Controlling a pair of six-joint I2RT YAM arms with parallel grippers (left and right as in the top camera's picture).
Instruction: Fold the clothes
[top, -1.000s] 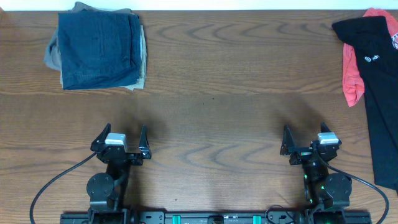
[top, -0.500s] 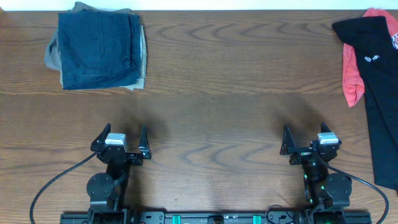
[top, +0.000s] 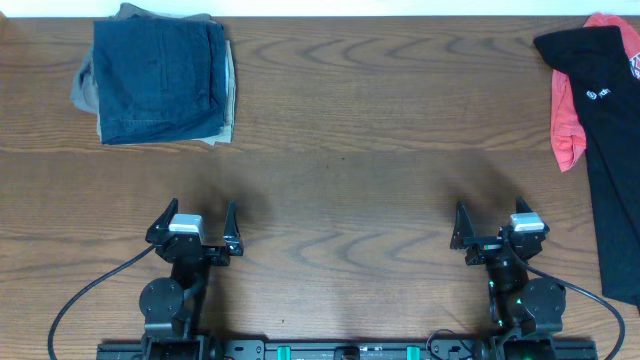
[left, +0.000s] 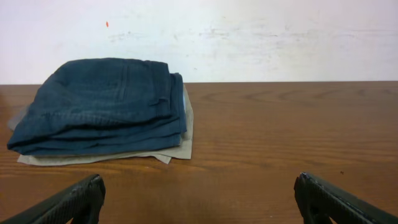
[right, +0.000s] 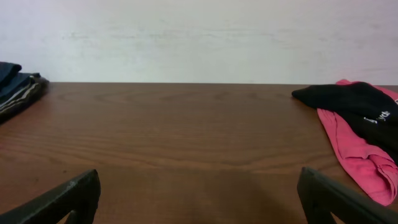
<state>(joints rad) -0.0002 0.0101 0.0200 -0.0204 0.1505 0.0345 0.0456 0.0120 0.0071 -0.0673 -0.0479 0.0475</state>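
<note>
Nothing has moved: left gripper (top: 202, 210) and right gripper (top: 490, 210) stay spread wide, empty; folded navy shorts (top: 160, 80) at ten o'clock.

A brown wooden table (top: 340, 150) with a wavy grain fills the overhead view. At its far right corner lies a black garment (top: 610, 170), stretched along the right edge and running out of the picture. It carries a small white print (top: 598, 94) near its upper part. A red cloth (top: 566, 115) lies partly under it, showing along its left side and again at the top. Behind the table stands a white wall (left: 261, 37), scuffed with faint grey marks and one tiny red speck (left: 107, 25).
</note>
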